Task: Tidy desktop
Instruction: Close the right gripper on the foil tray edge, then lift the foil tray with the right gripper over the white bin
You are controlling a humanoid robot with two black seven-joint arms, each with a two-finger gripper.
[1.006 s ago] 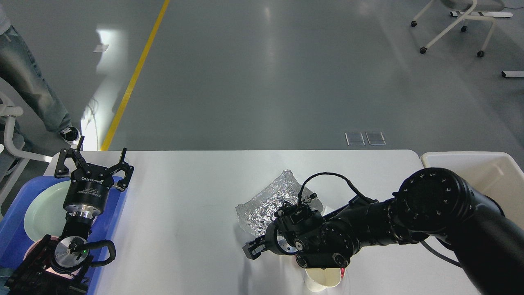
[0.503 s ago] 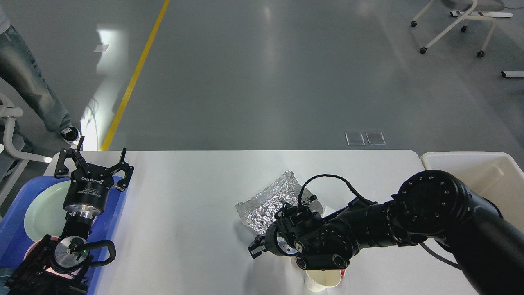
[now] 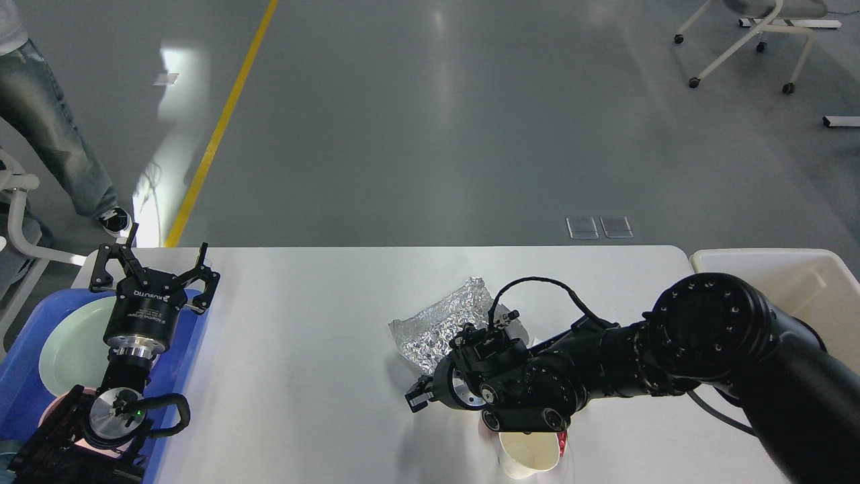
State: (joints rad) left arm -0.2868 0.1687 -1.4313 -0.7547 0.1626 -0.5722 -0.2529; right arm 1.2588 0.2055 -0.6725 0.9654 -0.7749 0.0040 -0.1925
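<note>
The desktop (image 3: pixel 316 349) is a wide white-grey tabletop. A crumpled sheet of silver foil (image 3: pixel 440 319) lies on it right of centre. My right gripper (image 3: pixel 418 395) sits at the foil's near-left edge; it is seen small and dark, so its fingers cannot be told apart, and contact with the foil is unclear. A cream paper cup (image 3: pixel 531 452) with a red wrapper beside it lies just below my right wrist, partly hidden by it. My left gripper (image 3: pixel 154 267) hovers open over the far end of the blue tray (image 3: pixel 17 383), holding nothing.
The blue tray at the left edge holds a pale green plate (image 3: pixel 67 343) and a pink item under my left arm. A cream-white bin (image 3: pixel 799 269) stands off the table's right end. A person's legs (image 3: pixel 47 121) and chairs stand on the floor beyond.
My right gripper and wrist have shifted slightly up and toward the foil, uncovering more of the cup. The foil's near edge has drawn in a little. My left arm has not moved.
</note>
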